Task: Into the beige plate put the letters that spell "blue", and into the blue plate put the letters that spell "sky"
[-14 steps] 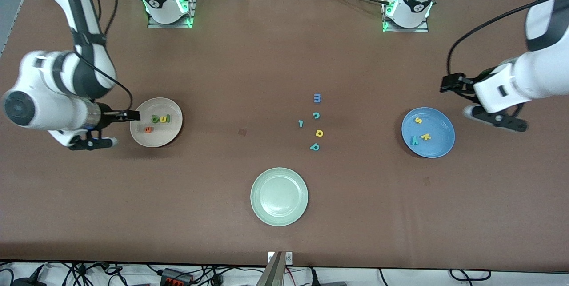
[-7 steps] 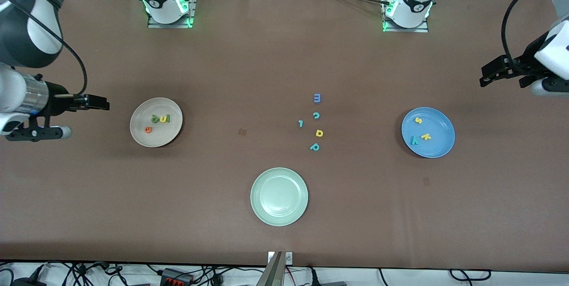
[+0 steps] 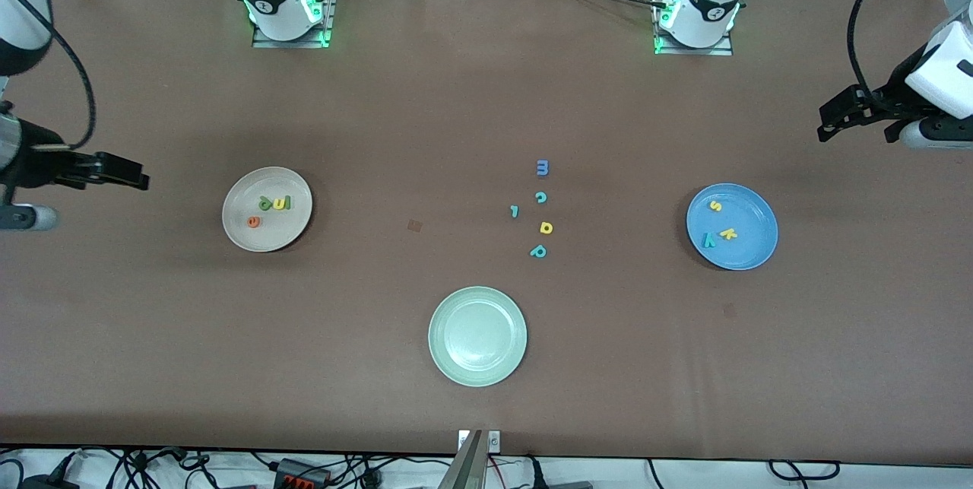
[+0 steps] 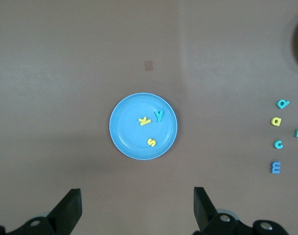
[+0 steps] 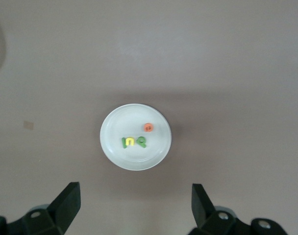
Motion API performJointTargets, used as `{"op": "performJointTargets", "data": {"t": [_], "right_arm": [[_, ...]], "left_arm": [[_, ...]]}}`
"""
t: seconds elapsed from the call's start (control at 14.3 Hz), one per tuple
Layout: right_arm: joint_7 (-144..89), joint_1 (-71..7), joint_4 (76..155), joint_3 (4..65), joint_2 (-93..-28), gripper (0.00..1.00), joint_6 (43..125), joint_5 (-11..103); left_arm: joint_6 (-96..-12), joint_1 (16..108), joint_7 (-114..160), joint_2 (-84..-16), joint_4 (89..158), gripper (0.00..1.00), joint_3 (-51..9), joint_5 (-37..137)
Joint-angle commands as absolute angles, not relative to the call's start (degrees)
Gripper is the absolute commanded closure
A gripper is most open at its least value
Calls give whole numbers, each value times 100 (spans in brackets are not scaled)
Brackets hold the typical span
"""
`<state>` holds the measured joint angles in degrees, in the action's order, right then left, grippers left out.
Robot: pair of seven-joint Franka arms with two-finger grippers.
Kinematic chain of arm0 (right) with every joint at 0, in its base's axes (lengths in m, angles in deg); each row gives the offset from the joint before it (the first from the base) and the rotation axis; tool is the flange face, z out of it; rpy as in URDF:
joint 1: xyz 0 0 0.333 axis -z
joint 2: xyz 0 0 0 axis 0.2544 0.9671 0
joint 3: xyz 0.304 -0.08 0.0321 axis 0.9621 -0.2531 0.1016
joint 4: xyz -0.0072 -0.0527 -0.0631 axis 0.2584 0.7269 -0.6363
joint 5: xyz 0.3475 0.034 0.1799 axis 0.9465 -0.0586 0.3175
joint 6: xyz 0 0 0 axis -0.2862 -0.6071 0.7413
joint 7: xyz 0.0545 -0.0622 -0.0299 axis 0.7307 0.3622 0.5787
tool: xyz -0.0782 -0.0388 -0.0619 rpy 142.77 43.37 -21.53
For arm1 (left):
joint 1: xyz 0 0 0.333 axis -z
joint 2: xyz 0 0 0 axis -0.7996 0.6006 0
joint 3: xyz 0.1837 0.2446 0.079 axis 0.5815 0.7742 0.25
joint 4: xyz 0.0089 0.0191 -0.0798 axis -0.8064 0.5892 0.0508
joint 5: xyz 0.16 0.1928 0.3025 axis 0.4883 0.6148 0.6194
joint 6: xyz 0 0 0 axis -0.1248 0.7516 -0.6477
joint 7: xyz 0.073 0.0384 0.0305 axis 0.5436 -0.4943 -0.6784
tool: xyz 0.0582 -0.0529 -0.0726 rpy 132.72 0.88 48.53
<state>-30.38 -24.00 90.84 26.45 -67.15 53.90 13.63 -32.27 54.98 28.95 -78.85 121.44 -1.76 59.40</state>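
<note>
The beige plate [image 3: 283,232] lies toward the right arm's end of the table. In it are a green b [image 3: 265,204], a yellow u [image 3: 280,204], a thin green l [image 3: 288,202] and an orange e [image 3: 253,221]. The blue plate [image 3: 754,247] lies toward the left arm's end and holds a yellow s [image 3: 715,206], a yellow k [image 3: 728,233] and a teal y [image 3: 708,240]. My right gripper [image 3: 139,176] hangs open and empty over bare table beside the beige plate [image 5: 118,125]. My left gripper [image 3: 828,122] hangs open and empty over bare table beside the blue plate [image 4: 125,131].
A pale green plate [image 3: 477,367] sits nearest the front camera at mid table. Loose letters lie between the plates: a blue m [image 3: 542,167], a teal c [image 3: 540,198], a small teal letter [image 3: 515,211], a yellow a-shaped letter [image 3: 546,227] and a teal p [image 3: 538,251].
Both arms have drawn back from their plates toward the table's ends. The letters and the plates have not moved.
</note>
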Motion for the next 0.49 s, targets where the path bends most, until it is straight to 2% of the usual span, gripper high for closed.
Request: {"op": "performJointTargets", "data": {"t": [0.0, 0.14, 0.42], "right_arm": [[-3123, -1583, 9091, 3357, -7036, 0, 5321, 1200], [-3158, -1150, 9144, 3852, -7125, 0, 5330, 999], [-3167, -1158, 9538, 3906, -7353, 0, 5488, 822]], "left_arm": [[-2836, 5511, 2823, -7869, 11823, 0, -213, 5887], [-2721, 5511, 2823, -7860, 11744, 0, -204, 5807], [-2703, 5511, 2840, -7860, 11761, 0, -204, 5807]]}}
